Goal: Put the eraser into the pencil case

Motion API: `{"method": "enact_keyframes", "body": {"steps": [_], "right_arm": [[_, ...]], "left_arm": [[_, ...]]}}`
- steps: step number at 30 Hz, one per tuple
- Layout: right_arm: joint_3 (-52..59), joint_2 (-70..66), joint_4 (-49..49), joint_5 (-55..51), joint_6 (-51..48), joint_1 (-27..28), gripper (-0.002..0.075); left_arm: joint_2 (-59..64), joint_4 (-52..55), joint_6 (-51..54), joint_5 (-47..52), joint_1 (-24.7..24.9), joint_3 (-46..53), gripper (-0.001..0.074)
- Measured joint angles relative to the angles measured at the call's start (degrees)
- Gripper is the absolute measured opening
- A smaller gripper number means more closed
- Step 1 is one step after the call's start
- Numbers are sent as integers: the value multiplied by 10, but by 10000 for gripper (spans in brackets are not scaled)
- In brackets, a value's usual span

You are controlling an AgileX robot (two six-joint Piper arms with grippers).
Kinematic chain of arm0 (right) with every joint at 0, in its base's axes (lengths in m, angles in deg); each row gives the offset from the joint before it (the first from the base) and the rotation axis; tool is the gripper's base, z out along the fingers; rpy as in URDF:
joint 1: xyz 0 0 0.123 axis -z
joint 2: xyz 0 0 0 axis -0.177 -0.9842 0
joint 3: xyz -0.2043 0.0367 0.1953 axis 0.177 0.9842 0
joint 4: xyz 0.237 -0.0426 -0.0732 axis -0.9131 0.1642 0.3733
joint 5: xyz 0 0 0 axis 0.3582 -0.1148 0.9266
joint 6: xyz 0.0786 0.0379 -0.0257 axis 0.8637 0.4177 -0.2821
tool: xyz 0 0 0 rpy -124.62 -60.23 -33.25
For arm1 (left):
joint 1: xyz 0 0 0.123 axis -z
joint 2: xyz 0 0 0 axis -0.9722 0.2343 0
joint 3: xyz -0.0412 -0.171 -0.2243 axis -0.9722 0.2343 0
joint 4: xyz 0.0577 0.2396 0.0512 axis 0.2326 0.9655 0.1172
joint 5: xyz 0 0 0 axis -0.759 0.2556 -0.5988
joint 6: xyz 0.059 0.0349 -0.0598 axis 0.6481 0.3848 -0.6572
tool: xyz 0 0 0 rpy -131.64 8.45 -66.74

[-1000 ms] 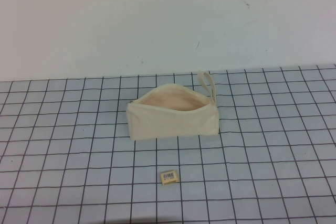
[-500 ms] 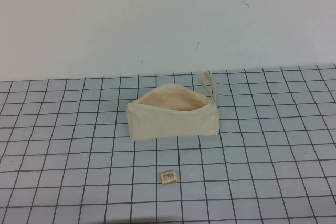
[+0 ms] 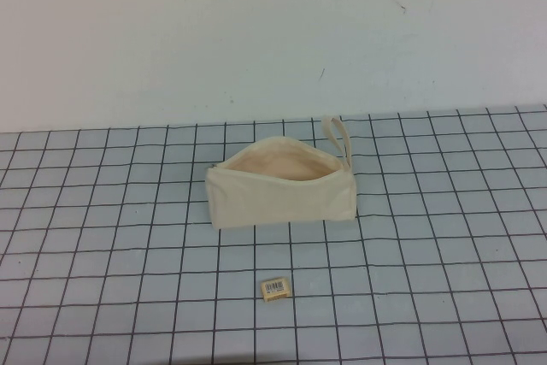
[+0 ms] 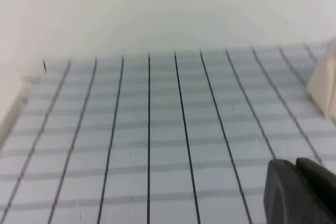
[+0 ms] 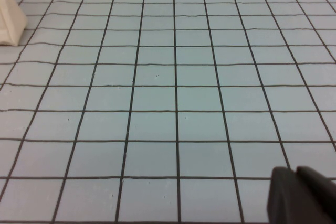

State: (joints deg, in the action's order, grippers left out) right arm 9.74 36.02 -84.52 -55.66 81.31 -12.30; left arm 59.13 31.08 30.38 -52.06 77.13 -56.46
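The eraser (image 3: 275, 288), a tiny tan block with a white barcode label, lies on the grid mat near the front, a little in front of the pencil case. The pencil case (image 3: 282, 183) is a cream pouch standing open, peach lining showing, wrist loop (image 3: 338, 134) at its far right end. Its corner shows in the left wrist view (image 4: 324, 85) and in the right wrist view (image 5: 10, 22). Neither arm shows in the high view. My left gripper (image 4: 296, 163) and right gripper (image 5: 295, 171) each show as dark fingers pressed together, empty, far from both objects.
The blue-grey grid mat (image 3: 427, 254) covers the table up to a plain white wall (image 3: 256, 32) at the back. Its left edge shows in the left wrist view (image 4: 13, 116).
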Motion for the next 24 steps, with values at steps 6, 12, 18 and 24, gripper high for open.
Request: {"method": "enact_keyframes", "body": {"steps": [6, 12, 18, 24], "right_arm": [[0, 0, 0, 0, 0, 0, 0], [0, 0, 0, 0, 0, 0, 0], [0, 0, 0, 0, 0, 0, 0], [0, 0, 0, 0, 0, 0, 0]], "left_arm": [[0, -34, 0, -99, 0, 0, -1], [0, -47, -1, -204, 0, 0, -1], [0, -51, -65, -295, 0, 0, -1], [0, 20, -129, -254, 0, -51, -1]]}}
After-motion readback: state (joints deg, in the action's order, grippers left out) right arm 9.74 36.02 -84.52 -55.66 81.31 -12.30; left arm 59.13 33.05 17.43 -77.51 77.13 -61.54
